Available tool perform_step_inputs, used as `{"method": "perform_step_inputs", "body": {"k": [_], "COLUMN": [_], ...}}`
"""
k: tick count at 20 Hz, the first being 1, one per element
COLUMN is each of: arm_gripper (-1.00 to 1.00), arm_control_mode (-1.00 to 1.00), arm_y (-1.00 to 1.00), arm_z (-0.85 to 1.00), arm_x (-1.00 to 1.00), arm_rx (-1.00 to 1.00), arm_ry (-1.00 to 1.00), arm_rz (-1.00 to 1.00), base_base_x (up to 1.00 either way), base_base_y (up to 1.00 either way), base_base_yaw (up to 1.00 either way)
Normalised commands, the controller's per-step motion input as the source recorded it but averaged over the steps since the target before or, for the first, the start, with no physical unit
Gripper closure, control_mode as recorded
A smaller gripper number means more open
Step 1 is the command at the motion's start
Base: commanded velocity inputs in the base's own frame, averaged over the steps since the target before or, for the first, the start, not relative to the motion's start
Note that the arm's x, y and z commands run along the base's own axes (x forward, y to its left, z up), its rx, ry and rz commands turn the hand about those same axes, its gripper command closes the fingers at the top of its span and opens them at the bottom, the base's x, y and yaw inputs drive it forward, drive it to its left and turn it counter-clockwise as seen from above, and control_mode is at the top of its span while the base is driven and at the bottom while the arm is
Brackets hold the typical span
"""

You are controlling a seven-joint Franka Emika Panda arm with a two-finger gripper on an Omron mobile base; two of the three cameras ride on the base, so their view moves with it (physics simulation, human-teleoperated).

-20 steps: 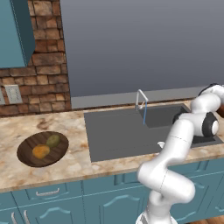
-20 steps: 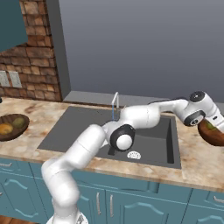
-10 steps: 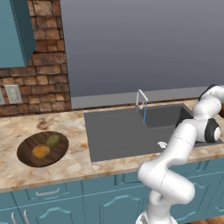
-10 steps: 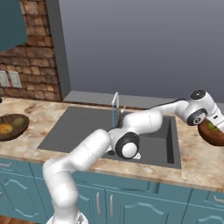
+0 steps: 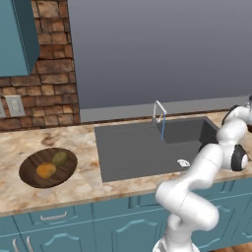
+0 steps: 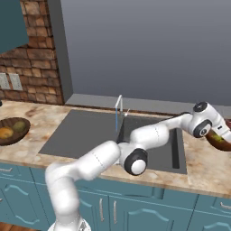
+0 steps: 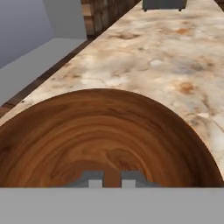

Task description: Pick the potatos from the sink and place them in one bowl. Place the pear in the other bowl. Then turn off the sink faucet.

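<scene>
The dark brown bowl (image 5: 29,178) (image 6: 10,139) sits on the counter left of the sink (image 5: 133,147) (image 6: 85,135). It holds the golden-orange potato (image 5: 46,170) (image 6: 5,132) and the olive-green potato (image 5: 60,158) (image 6: 19,126). My arm reaches right across the sink to the reddish-brown bowl (image 6: 220,143) (image 7: 109,131). My gripper (image 7: 112,179) hangs partly open just above this bowl's floor, with nothing between its fingertips. A yellow-green lump (image 6: 218,136), seemingly the pear, lies in that bowl under my hand. The faucet (image 5: 158,110) (image 6: 118,104) runs a thin blue stream.
Marble counter (image 7: 175,65) stretches beyond the reddish bowl toward a dark grey object (image 7: 162,4) and a brick wall (image 7: 100,13). Wall outlets (image 5: 14,105) sit on the brick at far left. Blue cabinets run below the counter.
The arm's elbow has sunk a little toward the counter front while the hand stays over the reddish bowl. Potatoes, bowls and faucet have not moved.
</scene>
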Motion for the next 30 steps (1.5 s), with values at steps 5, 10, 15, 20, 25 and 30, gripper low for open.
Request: {"method": "perform_step_inputs", "body": {"k": [5, 10, 15, 20, 25, 30], "arm_gripper": [-1.00, -1.00, -1.00, -1.00, -1.00, -1.00], "arm_control_mode": [-1.00, -1.00, -1.00, -1.00, -1.00, -1.00], "arm_y": [-0.47, -0.03, 0.32, 0.88, 1.00, 1.00], "arm_z": [0.30, 1.00, 1.00, 0.52, -0.27, -0.96], "arm_x": [0.01, -0.31, -0.43, -0.95, -1.00, -0.82], "arm_rx": [0.00, -0.02, -0.06, -0.13, -0.34, -0.40], "arm_ry": [0.00, -0.04, -0.02, -0.01, -0.14, -0.22], "arm_rz": [0.00, 0.00, 0.01, 0.00, 0.02, 0.07], "base_base_x": [0.00, 0.00, 0.00, 0.00, 0.00, 0.00], "base_base_y": [0.00, 0.00, 0.00, 0.00, 0.00, 0.00], "base_base_yaw": [0.00, 0.00, 0.00, 0.00, 0.00, 0.00]}}
